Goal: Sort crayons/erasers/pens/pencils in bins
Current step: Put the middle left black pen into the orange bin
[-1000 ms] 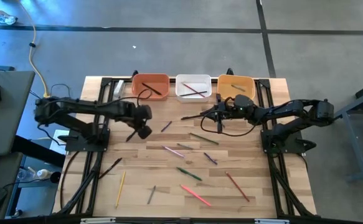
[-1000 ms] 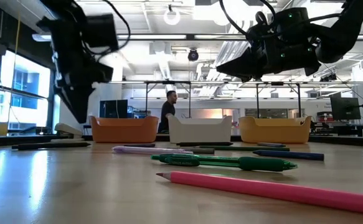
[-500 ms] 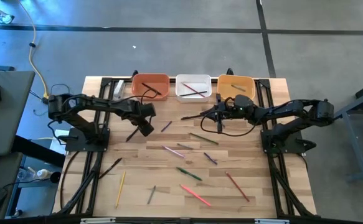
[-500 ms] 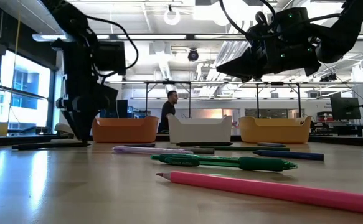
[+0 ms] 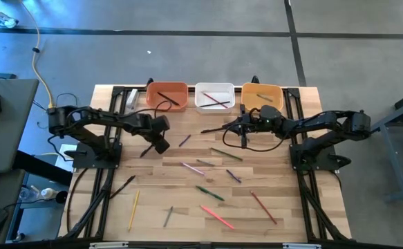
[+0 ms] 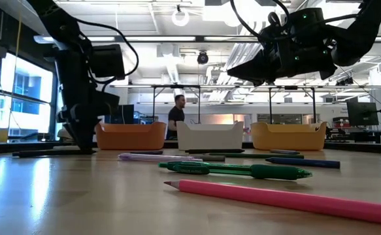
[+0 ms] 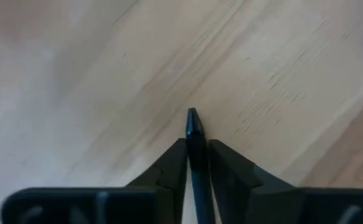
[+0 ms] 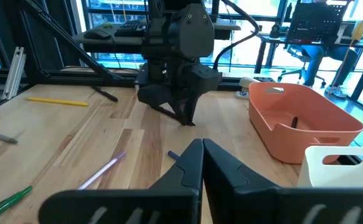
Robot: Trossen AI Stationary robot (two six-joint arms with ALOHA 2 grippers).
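Observation:
My left gripper [image 5: 157,142] points down at the table's far left and is shut on a black pen [image 5: 146,150], whose pointed end [image 7: 192,117] shows between the fingers. My right gripper [image 5: 237,126] hangs shut above the table in front of the bins, holding nothing. The terracotta bin [image 5: 166,95], the white bin [image 5: 214,96] and the yellow-orange bin [image 5: 261,95] stand in a row at the far edge, each with sticks inside. Several pens, pencils and crayons lie flat over the table, among them a purple one [image 5: 184,140], a green one [image 5: 210,193] and a pink one [image 5: 218,217]. My left gripper pinches the black pen between its two fingers close to the pen's far pointed end [image 7: 192,127]. The fingers [image 8: 184,115] come from above, pointing steeply down, and lie across the pen. The pen lies flat on the table, its long part [image 6: 53,153] reaching out toward the near left.
A dark stick [image 5: 211,128] lies on the table under my right gripper. Black frame rails run along the table's left, right and far edges. More sticks lie near the front: a yellow one [image 5: 133,209], a grey one [image 5: 168,216] and a brown one [image 5: 263,207].
My left gripper has come down to the table over the black pen's far end. The pen lies where it lay before.

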